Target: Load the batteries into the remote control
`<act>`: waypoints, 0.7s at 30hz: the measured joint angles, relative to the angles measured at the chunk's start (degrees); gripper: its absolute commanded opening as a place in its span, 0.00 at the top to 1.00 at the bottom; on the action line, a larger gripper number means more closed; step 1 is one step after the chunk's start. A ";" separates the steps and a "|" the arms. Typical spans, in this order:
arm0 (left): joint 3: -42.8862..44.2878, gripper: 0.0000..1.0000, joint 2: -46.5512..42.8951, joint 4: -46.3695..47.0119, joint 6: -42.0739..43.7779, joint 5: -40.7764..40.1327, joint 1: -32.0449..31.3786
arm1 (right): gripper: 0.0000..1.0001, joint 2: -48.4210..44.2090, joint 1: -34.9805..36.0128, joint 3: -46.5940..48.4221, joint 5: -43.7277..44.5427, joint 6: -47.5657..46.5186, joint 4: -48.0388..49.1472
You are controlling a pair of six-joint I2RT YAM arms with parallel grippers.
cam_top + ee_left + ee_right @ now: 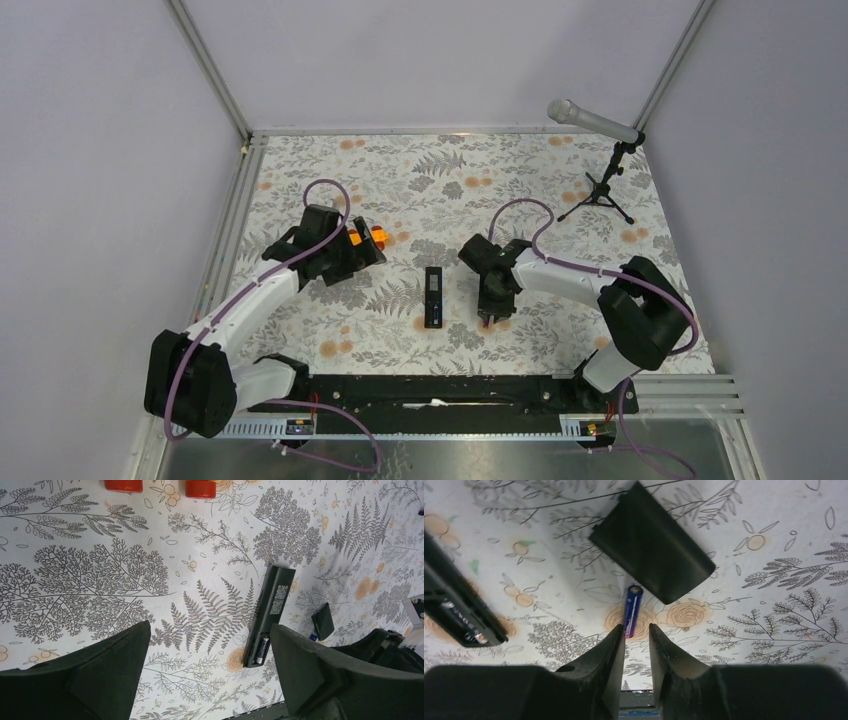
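The remote control [433, 297] lies face down mid-table, a slim black bar [267, 615] with its battery bay uncovered. One dark battery [262, 651] sits in that bay, also seen at the left edge of the right wrist view [461, 617]. A purplish-blue battery [632, 611] lies on the cloth beside the small black cover [651, 542]. My right gripper [636, 626] hovers low over it, jaws narrowly open; the battery's near end is just off the left fingertip, nothing between the pads. My left gripper [210, 627] is wide open and holds nothing, left of the remote.
An orange toy car [372, 236] stands by the left gripper, its wheels [123, 485] at the top of the left wrist view. A microphone on a small tripod [605, 180] stands at the back right. The cover [323, 621] lies right of the remote.
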 measured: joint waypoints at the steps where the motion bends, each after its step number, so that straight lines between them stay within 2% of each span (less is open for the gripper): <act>1: -0.39 0.01 -0.55 0.02 0.02 0.00 0.00 | 0.66 0.00 -0.37 -0.61 0.07 0.94 0.24; 6: -1.11 0.01 -1.90 0.42 0.35 0.02 0.00 | 0.58 -0.04 -0.98 -0.33 0.13 2.27 2.40; 11: -1.03 0.01 -1.90 0.55 1.11 -0.20 0.28 | 0.32 0.72 1.07 7.13 1.44 0.37 2.01; 15: 0.22 0.01 -2.10 -0.11 1.84 -1.33 1.97 | 0.10 7.45 5.51 17.81 2.86 -0.96 1.33; 18: 0.72 0.01 -3.43 -0.83 2.32 -2.58 4.20 | 0.06 13.92 9.14 22.53 4.17 -1.14 1.38; 21: 0.72 0.01 -5.40 -2.45 2.62 -3.91 6.93 | 0.07 18.58 11.34 23.71 4.68 -0.74 1.22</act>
